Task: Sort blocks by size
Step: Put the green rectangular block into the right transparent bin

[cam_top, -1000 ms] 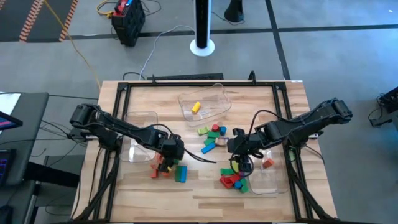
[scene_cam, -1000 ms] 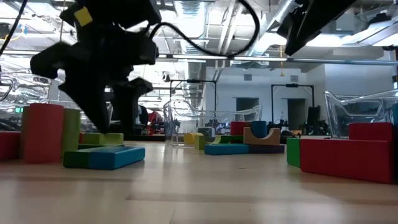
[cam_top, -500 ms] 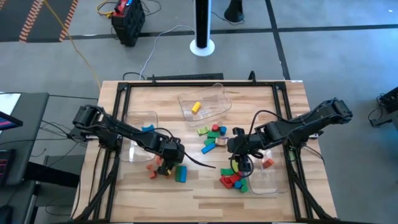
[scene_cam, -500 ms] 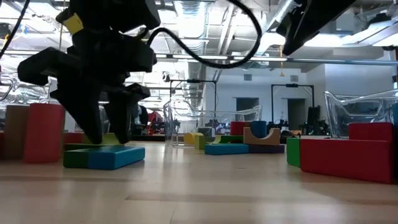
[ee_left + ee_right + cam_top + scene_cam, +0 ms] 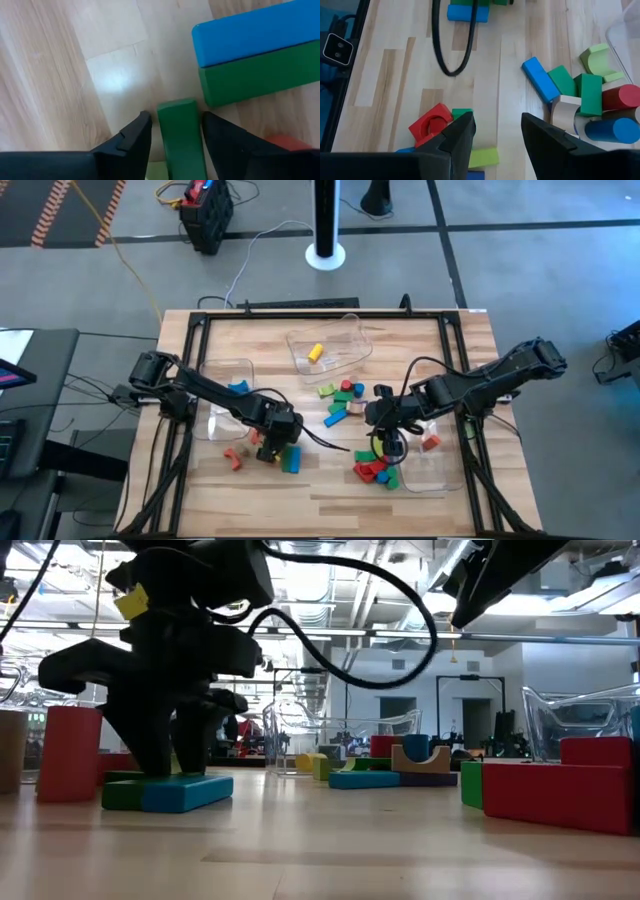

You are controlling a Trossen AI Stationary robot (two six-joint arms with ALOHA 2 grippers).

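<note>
My left gripper (image 5: 270,446) points down at the near-left part of the table, open. Its fingertips stand close on either side of a small green block (image 5: 180,135) on the wood; a thin gap shows on each side. Just beyond it a blue bar (image 5: 255,32) and a green bar (image 5: 260,75) lie side by side, and they also show in the low view (image 5: 170,792). My right gripper (image 5: 385,420) hangs open above the table's right half with nothing between its fingers (image 5: 497,132). Below it lie several blocks (image 5: 375,468).
An orange block (image 5: 234,458) lies left of my left gripper. A red cylinder (image 5: 70,752) stands near it. Clear bins hold single blocks: blue at the left (image 5: 238,388), yellow at the far side (image 5: 315,352), orange at the right (image 5: 431,443). More blocks (image 5: 342,392) cluster mid-table.
My left gripper has sunk toward the table and moved a little toward the near edge. Its fingers have drawn closer together around the small green block. My right arm has kept still.
</note>
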